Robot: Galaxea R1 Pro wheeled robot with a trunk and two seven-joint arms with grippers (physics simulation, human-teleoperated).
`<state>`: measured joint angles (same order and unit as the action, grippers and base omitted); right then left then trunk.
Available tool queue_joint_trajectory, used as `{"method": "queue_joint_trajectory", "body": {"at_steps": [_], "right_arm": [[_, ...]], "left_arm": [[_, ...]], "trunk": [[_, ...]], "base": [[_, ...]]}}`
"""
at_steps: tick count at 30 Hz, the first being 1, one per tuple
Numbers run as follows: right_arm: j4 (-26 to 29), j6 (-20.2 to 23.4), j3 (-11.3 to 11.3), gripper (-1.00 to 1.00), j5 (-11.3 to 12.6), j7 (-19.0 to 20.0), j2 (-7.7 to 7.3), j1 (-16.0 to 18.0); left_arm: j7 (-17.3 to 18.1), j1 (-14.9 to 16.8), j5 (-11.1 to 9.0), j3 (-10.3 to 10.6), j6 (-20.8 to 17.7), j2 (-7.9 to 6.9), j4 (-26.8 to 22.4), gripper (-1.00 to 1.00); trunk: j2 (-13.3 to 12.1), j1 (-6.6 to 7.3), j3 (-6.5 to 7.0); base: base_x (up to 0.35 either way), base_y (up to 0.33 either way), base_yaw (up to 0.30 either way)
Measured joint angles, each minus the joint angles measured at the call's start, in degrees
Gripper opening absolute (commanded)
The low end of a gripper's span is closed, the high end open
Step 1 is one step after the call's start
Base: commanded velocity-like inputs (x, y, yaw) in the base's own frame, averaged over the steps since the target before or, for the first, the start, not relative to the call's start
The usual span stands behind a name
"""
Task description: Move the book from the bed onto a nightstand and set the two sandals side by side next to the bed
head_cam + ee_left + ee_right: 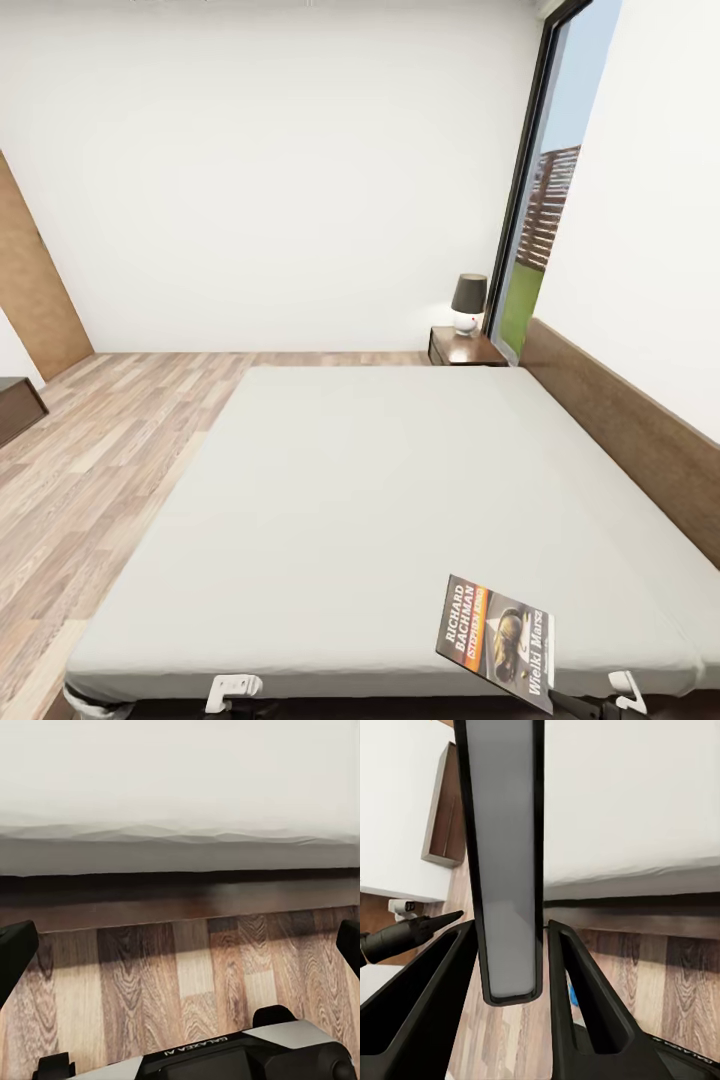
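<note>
Bedroom: white walls, wood-plank floor (110, 440), tall dark-framed window (545, 190) onto grass and a slatted fence. Bed (380, 520): pale grey-white mattress, dark brown headboard (640, 430) along its right side in the head view. Nightstand (465, 347): dark brown, at the far corner of the bed beside the window, bearing a lamp (468, 303) with dark shade. Book (497, 641): dark cover, orange band, lettering "Richard Bachman"; stood tilted over the near right edge of the mattress, seen edge-on in the right wrist view. Right gripper (510, 967): clenched on the book, one finger pressing each cover. Left gripper (180, 945): fingers spread wide apart, holding nothing, low over the floor facing the bed's side.
</note>
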<state>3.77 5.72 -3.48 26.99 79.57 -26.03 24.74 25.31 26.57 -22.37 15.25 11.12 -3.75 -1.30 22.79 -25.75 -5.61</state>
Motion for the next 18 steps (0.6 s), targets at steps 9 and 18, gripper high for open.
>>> {"method": "queue_joint_trajectory", "body": {"at_steps": [9, 18], "right_arm": [[0.0, 0.0, 0.0, -1.0, 0.0, -0.1, 0.13, 0.0], [0.0, 0.0, 0.0, -1.0, 0.6, 0.1, 0.13, 0.0]], "left_arm": [[0.0, 0.0, 0.0, 0.0, 0.0, 0.01, 0.0, 1.0], [0.0, 0.0, 0.0, 0.0, 0.0, 0.0, 0.0, 1.0]], "trunk": [[0.0, 0.0, 0.01], [0.0, 0.0, 0.01]], "base": [[0.0, 0.0, 0.0], [0.0, 0.0, 0.003]]}}
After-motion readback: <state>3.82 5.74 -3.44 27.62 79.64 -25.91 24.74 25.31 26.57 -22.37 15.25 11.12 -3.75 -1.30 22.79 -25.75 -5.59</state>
